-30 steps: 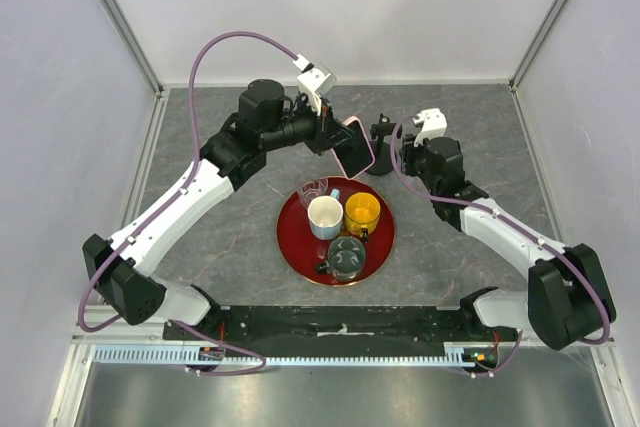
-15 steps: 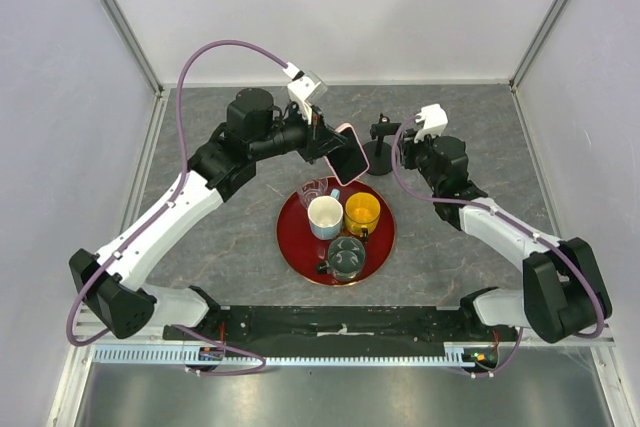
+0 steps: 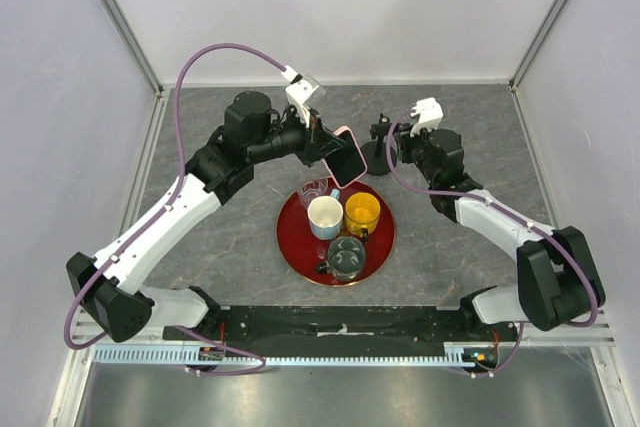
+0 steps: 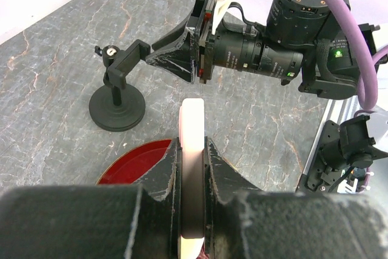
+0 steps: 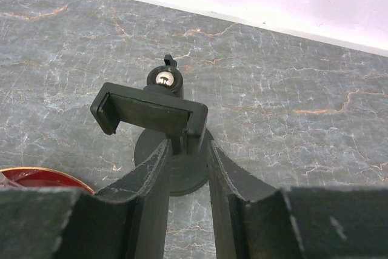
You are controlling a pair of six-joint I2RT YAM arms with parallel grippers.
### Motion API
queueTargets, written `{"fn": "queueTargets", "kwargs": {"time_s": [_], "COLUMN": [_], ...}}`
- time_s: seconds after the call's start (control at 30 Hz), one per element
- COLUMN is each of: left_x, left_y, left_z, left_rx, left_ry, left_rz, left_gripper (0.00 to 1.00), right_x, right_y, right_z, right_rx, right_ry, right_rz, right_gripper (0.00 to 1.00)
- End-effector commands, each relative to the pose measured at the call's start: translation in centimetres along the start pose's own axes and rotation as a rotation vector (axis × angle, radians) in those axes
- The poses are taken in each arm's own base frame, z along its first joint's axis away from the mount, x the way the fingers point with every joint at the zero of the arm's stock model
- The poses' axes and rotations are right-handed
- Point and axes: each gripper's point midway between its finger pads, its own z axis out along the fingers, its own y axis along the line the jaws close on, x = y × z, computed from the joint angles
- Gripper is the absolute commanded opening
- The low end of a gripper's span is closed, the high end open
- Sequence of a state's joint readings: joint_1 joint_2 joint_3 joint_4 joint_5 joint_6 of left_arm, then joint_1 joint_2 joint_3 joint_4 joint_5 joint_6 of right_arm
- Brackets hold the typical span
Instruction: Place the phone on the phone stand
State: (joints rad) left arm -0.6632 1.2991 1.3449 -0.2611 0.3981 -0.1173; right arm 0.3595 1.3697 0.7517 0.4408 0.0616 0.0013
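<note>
Your phone (image 3: pixel 347 157) is held tilted above the desk (image 3: pixel 440 257), gripped firmly in your left jaws over the far rim of the red tray (image 3: pixel 290 247), just beside the stand (image 5: pixel 159 113), whose phone holder your right jaws have reached, though you cannot tell whether they clamp it.

I found the phone stand (image 3: pixel 380 155) toward the bench's far edge, slightly right of centre. The phone (image 3: pixel 347 158) hung just left of it, clamped in the left gripper (image 3: pixel 330 150). The right gripper (image 5: pixel 188 144) sat at the stand's right, fingertips at its phone holder. The tray (image 3: pixel 290 247) lay mid-bench, before both, with four cups (image 3: pixel 325 215) on it.
</note>
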Motion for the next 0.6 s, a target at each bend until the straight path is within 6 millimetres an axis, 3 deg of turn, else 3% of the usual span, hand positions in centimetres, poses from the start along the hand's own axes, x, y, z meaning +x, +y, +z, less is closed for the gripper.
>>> {"fn": "queueTargets", "kwargs": {"time_s": [0.0,0.4,0.57], "left_x": [-2.88,-2.55,-2.66], "left_y": [-0.90,-0.76,-0.67], "left_z": [-0.97,-0.93,-0.60], "left_rx": [0.024,0.018,0.020], "left_ry": [-0.097,-0.088,-0.091], "left_rz": [0.072,0.070,0.068], "left_gripper": [0.02,0.02,0.02], "right_x": [-2.87,-2.39,-2.33], "right_y": [-0.36,-0.58,-0.47], "right_z": [0.85,1.66,1.80], "right_rx": [0.013,0.026,0.018], "right_ry": [-0.076,-0.054,-0.049], "right_rz": [-0.016,-0.031,-0.028], "right_gripper": [0.36,0.27,0.15]}}
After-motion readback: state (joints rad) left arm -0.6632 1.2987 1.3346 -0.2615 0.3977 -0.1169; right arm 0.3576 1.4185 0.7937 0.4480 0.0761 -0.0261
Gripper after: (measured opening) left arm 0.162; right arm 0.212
